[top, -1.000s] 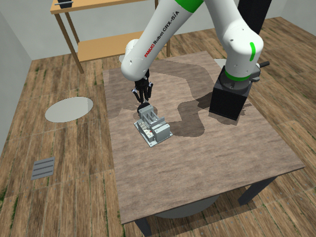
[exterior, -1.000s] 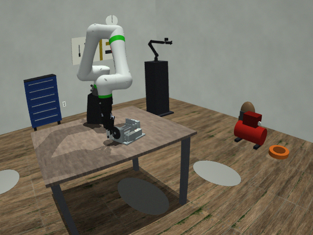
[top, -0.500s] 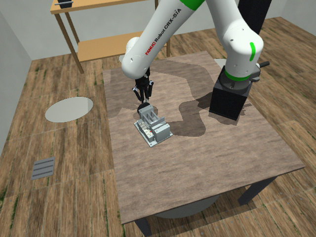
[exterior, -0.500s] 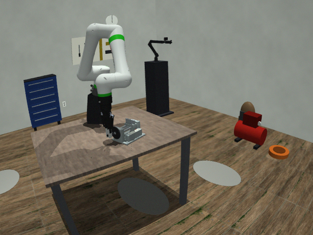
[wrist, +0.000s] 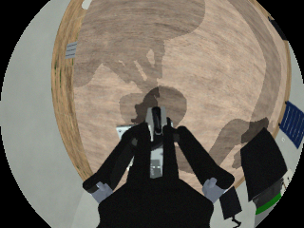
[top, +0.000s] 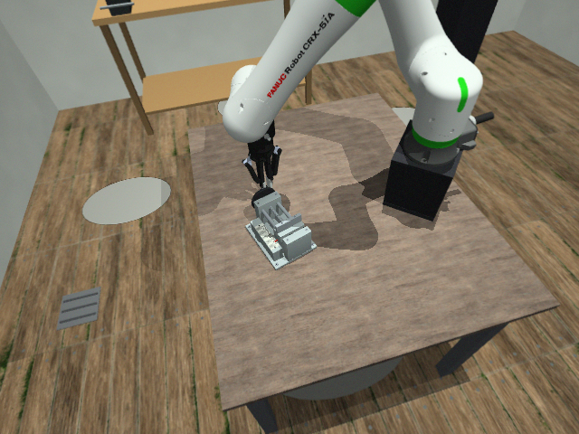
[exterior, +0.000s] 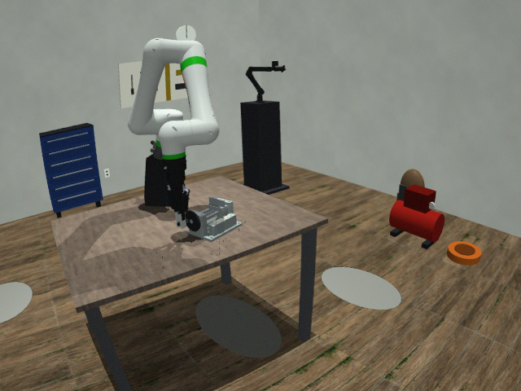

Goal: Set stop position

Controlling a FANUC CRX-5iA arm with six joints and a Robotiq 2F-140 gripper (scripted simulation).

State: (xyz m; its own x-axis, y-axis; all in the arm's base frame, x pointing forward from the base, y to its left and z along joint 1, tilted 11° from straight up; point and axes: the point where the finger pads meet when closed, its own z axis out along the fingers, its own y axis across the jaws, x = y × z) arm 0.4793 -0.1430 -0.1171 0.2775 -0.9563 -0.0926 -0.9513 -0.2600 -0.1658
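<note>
A small grey stop fixture (top: 281, 234) sits on the wooden table, with a scale strip and a red mark along its left side. Its black handwheel (top: 262, 196) is at the far end, seen as a dark disc in the exterior view (exterior: 194, 220). My gripper (top: 265, 184) comes down from above and is shut on the handwheel's handle. In the exterior view the fingers (exterior: 181, 221) sit at the wheel's left edge. In the wrist view the fingers are closed together with a light grey upright piece showing between them.
The robot's black base block (top: 420, 179) stands at the table's far right. A wooden shelf (top: 186, 84) stands behind the table. A blue drawer cabinet (exterior: 71, 167), a black pedestal (exterior: 260, 145) and a red compressor (exterior: 416, 217) stand on the floor.
</note>
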